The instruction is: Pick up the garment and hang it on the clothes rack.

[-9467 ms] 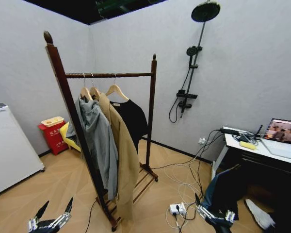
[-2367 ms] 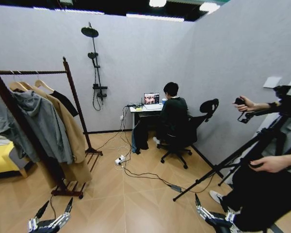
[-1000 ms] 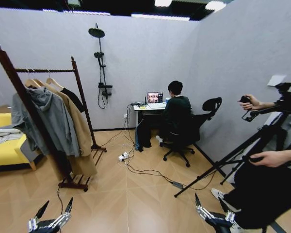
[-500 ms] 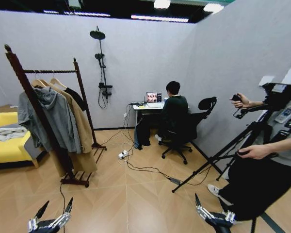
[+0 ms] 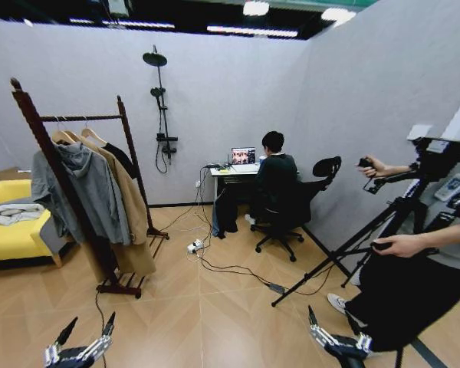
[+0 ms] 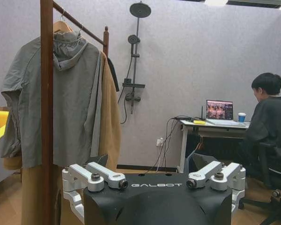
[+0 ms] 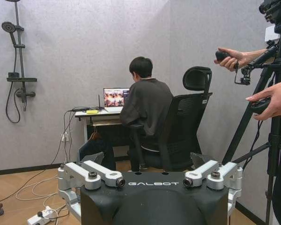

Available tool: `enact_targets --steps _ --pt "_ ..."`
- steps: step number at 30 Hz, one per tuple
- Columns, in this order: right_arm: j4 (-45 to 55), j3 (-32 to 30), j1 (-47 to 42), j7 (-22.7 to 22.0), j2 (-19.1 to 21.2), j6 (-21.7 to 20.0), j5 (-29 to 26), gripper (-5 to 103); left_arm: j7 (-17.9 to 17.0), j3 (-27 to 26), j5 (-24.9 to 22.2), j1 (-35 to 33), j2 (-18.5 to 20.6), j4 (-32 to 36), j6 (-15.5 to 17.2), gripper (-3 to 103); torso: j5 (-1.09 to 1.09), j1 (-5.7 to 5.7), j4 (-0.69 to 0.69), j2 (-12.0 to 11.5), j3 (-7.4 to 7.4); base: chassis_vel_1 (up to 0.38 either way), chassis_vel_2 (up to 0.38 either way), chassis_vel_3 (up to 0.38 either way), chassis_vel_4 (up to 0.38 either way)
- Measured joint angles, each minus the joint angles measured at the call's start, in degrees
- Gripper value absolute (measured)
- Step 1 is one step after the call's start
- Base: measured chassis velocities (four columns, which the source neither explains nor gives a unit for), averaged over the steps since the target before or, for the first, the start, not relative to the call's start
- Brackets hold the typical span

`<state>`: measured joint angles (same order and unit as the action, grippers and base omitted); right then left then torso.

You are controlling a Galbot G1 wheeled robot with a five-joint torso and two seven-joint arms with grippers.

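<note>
Your left gripper (image 5: 83, 336) at 7 o'clock & right gripper (image 5: 333, 332) at 5 o'clock: both spread wide, holding nothing. Garment (image 5: 121, 156) hangs on the clothes rack (image 5: 123, 134) at 9 o'clock, behind grey hoodie (image 5: 88, 192) & tan coat (image 5: 132, 207).

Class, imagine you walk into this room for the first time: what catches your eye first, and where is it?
The clothes rack stands out at the left, with a grey hoodie, a tan coat and the black garment hanging from its bar. A shower fixture is on the back wall, and beside it a seated person works at a desk. Low in front, the left gripper and right gripper are open.
</note>
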<state>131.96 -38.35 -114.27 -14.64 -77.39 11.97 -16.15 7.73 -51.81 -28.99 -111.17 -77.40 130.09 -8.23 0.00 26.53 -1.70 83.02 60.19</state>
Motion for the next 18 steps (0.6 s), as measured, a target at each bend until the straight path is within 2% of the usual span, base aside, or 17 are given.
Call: enact_targets --steps 18 --pt "0.0 0.0 0.0 0.0 0.0 0.0 0.0 100 0.0 0.0 0.0 0.0 0.0 0.0 0.0 100 0.00 -0.11 0.00 -0.2 -0.10 0.000 0.000 0.000 0.000"
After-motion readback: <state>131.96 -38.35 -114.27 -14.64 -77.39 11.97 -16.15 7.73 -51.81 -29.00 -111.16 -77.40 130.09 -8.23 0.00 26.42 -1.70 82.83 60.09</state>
